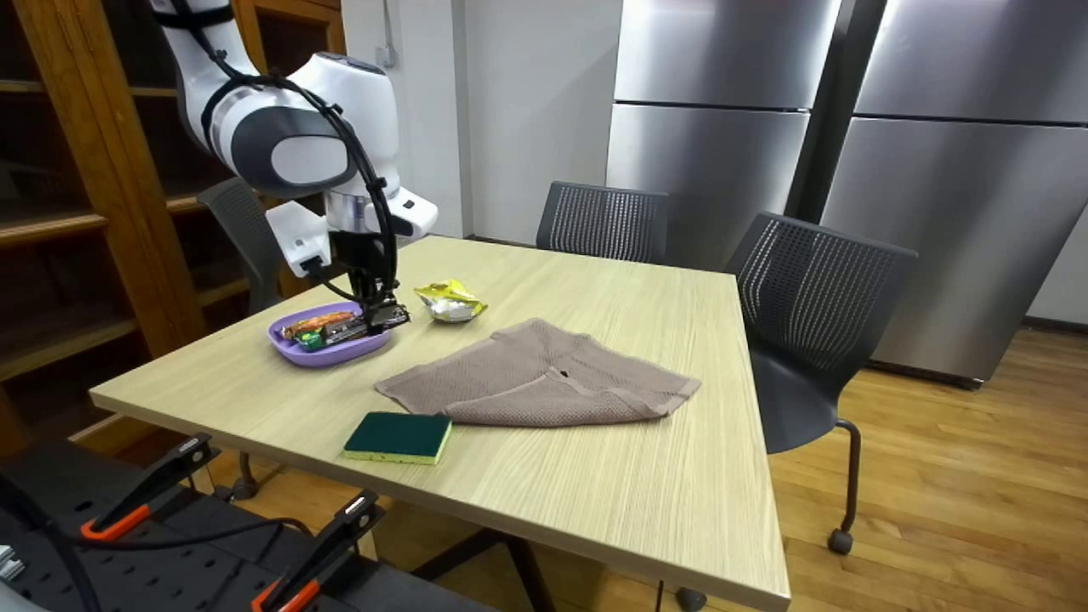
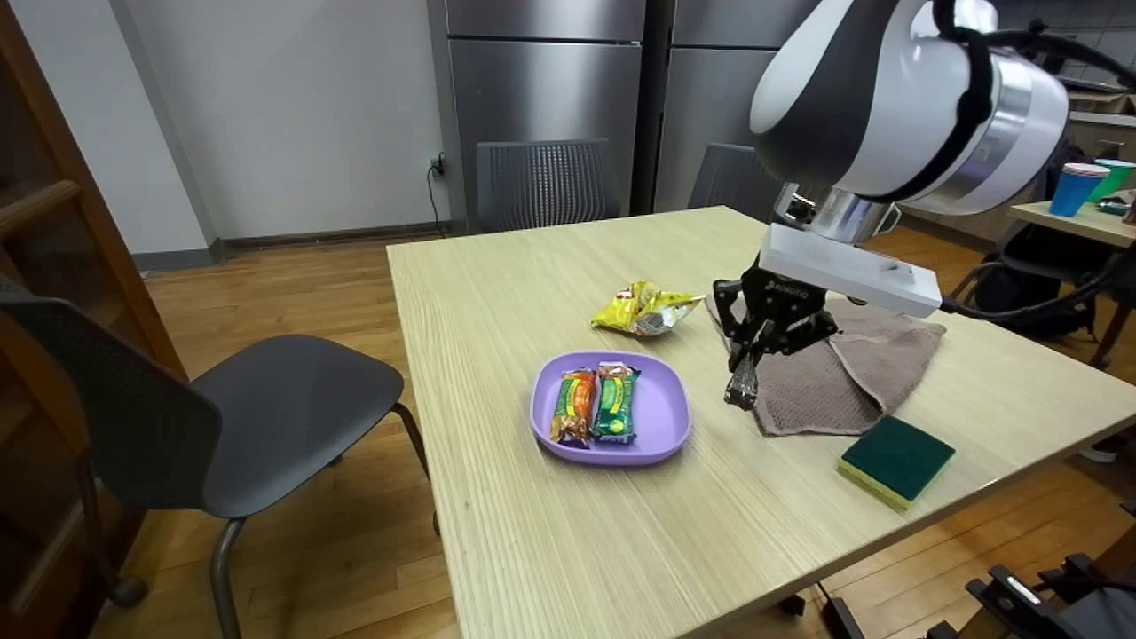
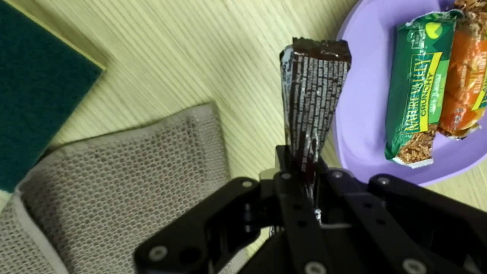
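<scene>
My gripper [image 3: 303,164] is shut on a dark brown, shiny snack wrapper [image 3: 315,87], pinched narrow where the fingers meet it. In the wrist view its printed end flares out beyond the fingertips; the part deep between the jaws is hidden. An exterior view shows the gripper [image 2: 751,351] pointing down, the wrapper [image 2: 742,387] at its tips, between the purple plate [image 2: 670,424] and the brown cloth [image 2: 803,395]. On that plate lie a green Nature Valley bar [image 3: 422,83] and an orange-wrapped bar [image 3: 466,80], side by side. How high the wrapper hangs over the table is hard to tell.
A crumpled yellow and silver bag [image 2: 646,309] lies behind the plate. Beside the folded cloth [image 1: 544,374], near the table edge, sits a green and yellow sponge [image 1: 398,436]. Dark chairs [image 1: 603,223] stand around the table [image 1: 646,476].
</scene>
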Motion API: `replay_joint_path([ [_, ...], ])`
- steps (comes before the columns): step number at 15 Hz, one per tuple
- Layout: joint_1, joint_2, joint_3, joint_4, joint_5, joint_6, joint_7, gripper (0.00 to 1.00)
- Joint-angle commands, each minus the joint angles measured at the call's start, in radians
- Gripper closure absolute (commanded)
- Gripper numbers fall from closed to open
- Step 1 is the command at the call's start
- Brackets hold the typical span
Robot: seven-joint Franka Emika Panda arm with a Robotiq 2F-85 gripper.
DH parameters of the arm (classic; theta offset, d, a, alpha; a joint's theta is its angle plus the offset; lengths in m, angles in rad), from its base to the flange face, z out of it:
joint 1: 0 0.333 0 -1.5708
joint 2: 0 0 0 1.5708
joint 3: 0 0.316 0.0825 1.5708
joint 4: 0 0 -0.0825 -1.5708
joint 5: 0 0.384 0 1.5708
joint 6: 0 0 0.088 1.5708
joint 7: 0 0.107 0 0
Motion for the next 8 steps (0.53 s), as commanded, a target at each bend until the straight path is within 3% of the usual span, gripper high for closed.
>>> replay_joint_path([
  [1, 0.011, 0.043, 0.022, 0.045, -0.069, 0.015, 0.061, 0.97],
  [4, 0.018, 0.071, 0.027, 0.076, -0.137, 0.008, 0.100, 0.97],
  [8, 0.083, 0.050, 0.018, 0.073, -0.213, -0.005, 0.197, 0.97],
])
